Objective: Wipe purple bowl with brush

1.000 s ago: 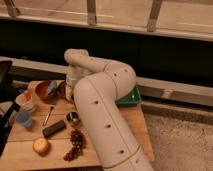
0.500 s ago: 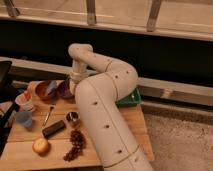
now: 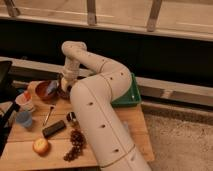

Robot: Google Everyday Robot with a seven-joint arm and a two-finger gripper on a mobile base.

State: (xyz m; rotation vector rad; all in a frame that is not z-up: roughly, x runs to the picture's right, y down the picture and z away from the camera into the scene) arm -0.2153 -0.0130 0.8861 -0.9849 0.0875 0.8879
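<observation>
The purple bowl sits at the back left of the wooden table, mostly hidden behind my white arm, with only a dark sliver of its rim showing. My gripper hangs from the bent wrist and reaches down onto that bowl, right beside the orange-brown bowl. The brush does not show; it is hidden by the arm or the gripper.
A thin metal utensil, a black block, a small dark round thing, grapes and an orange fruit lie on the table. A blue cup and a white cup stand at the left. A green tray stands behind the arm.
The upper end of my arm has risen a little and shifted slightly sideways. The gripper stays down at the bowls. The things on the table have not moved.
</observation>
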